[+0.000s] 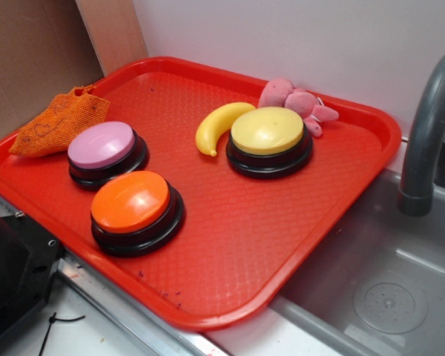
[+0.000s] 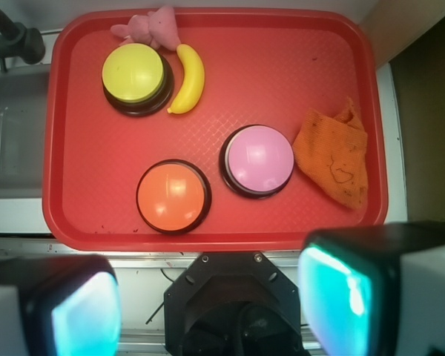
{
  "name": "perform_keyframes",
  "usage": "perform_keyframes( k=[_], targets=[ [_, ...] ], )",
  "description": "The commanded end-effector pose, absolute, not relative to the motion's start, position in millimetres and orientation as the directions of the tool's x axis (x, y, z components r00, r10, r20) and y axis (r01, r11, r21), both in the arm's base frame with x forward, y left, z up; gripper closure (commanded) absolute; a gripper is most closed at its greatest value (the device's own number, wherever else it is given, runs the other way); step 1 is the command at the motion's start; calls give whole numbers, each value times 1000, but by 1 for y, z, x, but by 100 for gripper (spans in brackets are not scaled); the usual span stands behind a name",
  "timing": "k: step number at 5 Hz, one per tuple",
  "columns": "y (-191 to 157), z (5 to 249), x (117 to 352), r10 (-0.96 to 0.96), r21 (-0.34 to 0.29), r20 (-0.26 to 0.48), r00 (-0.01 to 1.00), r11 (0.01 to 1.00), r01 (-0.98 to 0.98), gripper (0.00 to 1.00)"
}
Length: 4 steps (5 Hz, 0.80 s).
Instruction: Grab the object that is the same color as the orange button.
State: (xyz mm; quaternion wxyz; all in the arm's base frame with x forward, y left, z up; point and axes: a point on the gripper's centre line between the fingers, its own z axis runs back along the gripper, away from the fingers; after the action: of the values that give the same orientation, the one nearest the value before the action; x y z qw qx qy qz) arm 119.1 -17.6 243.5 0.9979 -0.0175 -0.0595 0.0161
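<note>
**Gripper high above the tray, pouch at the tray's edge**

Your gripper (image 2: 211,297) hangs well above the red tray (image 2: 282,52), looking straight down on it from the wrist view. You see its two fingers (image 2: 348,297) at the bottom of that picture, blurred and glowing teal on their inner faces, one at each lower corner. They stand wide apart with nothing between them, so the jaws are spread and empty. The black mount of the arm sits between them, over the metal strip just outside the tray's near rim. In the outside view only a dark part of the robot shows at the lower left corner; the fingers themselves are out of that picture.

The orange pouch (image 1: 59,122) you want lies crumpled at the side of the tray, draped partly up onto the rim. In the wrist view it is at the right edge, just beside the pink button (image 1: 101,144) but apart from it.

The orange button (image 1: 130,202) stands near the tray's front rim, close to the pink one. The yellow button (image 1: 268,130) is well apart from the pouch, at the far side, with the banana (image 1: 216,124) touching or almost touching its base and the pink plush toy (image 1: 293,100) tucked behind it against the far rim. A grey faucet (image 1: 429,130) and sink (image 1: 386,297) lie beyond the tray on that side
</note>
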Motion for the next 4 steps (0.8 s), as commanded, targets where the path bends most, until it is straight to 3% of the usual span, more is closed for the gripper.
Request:
perform_keyframes(
  k=[1,2,3,4],
  targets=[
    [-18,244,119,34,-37,118,992,999,-30,0],
    [-7,226,125,211,-102,197,957,976,-194,0],
    [18,204,133,435,-112,229,871,900,-420,0],
    [39,183,139,586,-109,197,786,810,-576,0]
  ],
)
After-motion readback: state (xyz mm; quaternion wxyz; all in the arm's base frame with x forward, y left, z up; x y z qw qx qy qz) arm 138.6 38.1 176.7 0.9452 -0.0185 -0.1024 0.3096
